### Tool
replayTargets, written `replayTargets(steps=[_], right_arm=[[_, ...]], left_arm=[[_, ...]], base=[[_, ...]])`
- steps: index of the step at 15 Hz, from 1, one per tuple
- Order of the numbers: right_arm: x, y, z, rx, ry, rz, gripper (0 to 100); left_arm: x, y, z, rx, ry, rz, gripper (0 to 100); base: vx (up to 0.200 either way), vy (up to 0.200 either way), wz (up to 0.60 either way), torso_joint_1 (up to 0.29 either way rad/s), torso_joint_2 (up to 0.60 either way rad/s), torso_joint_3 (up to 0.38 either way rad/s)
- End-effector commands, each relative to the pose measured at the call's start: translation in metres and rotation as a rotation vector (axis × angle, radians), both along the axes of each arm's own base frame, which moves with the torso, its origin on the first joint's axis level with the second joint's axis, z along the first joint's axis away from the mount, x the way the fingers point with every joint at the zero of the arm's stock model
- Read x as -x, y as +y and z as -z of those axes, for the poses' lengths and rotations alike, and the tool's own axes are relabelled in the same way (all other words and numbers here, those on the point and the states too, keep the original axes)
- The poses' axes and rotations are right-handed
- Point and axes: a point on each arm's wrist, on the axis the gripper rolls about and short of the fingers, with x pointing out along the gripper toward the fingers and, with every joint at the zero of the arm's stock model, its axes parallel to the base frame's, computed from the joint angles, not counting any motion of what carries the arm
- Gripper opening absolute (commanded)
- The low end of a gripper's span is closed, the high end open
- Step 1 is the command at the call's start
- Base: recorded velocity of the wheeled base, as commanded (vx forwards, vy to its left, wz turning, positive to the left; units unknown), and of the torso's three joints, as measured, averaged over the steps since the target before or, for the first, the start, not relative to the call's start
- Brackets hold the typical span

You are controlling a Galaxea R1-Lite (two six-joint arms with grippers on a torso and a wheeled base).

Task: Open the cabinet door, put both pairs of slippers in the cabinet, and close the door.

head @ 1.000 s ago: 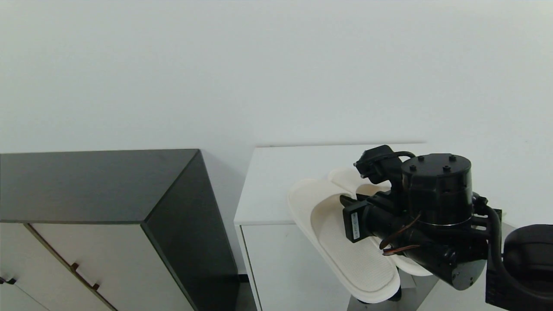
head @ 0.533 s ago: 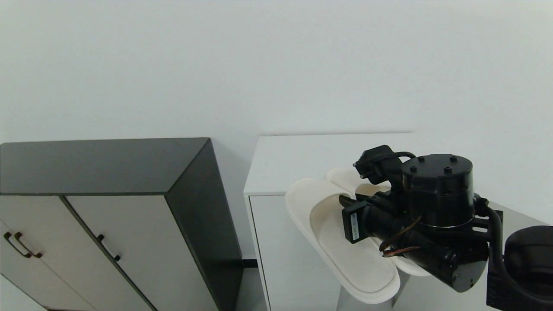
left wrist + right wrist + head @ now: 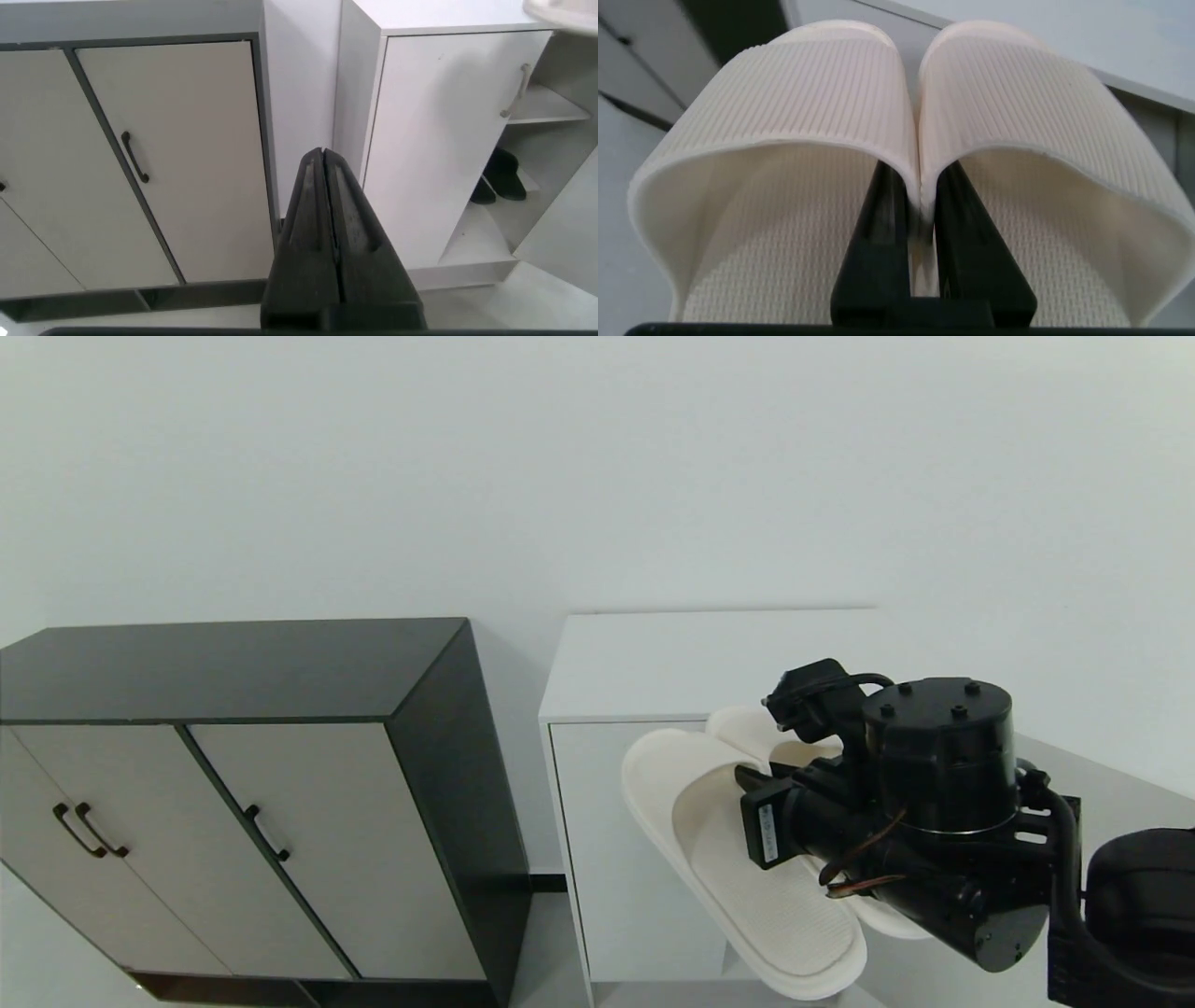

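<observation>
- Right pincer [image 3: 918, 196] is clamped on the cream slippers [image 3: 756, 887]; its jaws nip the two inner strap edges together, so the pair hangs as one bundle, soles side by side; it is held in the air in front of the white cabinet [image 3: 691, 653]
- Left pincer [image 3: 323, 159] is pressed flat together with nothing in it; it points toward the gap between the dark cabinet [image 3: 159, 149] and the white one
- White cabinet: part of its front stands open; a shelf [image 3: 551, 105] shows inside, and a dark pair [image 3: 500, 177] sits on the level below; the door leaf [image 3: 439, 140] with the handle looks closed, though I cannot be sure
- Step in hand, as I judge it: door opening is done; one pair seems stowed; the cream pair is on its way to the opening
- Next move calls for bringing the bundle round to the open side, level with a free shelf, toes first; it must clear the door edge and the shelf lip; jaws should spread only once the soles rest on the board; then I pull straight back, with the door left to shut
- Risk: my grip is on strap edges only; a swing could slip one slipper loose
</observation>
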Motion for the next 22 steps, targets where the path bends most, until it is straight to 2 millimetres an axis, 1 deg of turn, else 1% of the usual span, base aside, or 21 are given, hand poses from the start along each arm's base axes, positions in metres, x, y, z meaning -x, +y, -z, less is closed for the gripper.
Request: replayTargets(steps=[1, 7, 11, 22], right_arm=[[0.0006, 0.0005, 0.0019, 0.005, 0.004, -0.004, 0], [0.0029, -0.0018, 0.0072, 0.037, 0.01, -0.024, 0], [0.0043, -0.0025, 0.0067, 0.031, 0.015, -0.049, 0], [0.0045, -0.0027, 0.0072, 0.029, 0.016, -0.05, 0]], left_arm=[[-0.0001, 0.0, 0.0, 0.001, 0.002, 0.001, 0], [0.0, 0.0, 0.0, 0.001, 0.0, 0.0, 0], [0.0, 0.0, 0.0, 0.001, 0.0, 0.0, 0], [0.0, 0.0, 0.0, 0.001, 0.0, 0.0, 0]], base=[[0.0, 0.0, 0.0, 0.0, 0.0, 0.0], [0.0, 0.0, 0.0, 0.0, 0.0, 0.0], [0.0, 0.0, 0.0, 0.0, 0.0, 0.0], [0.0, -0.2, 0.0, 0.003, 0.0, 0.002]])
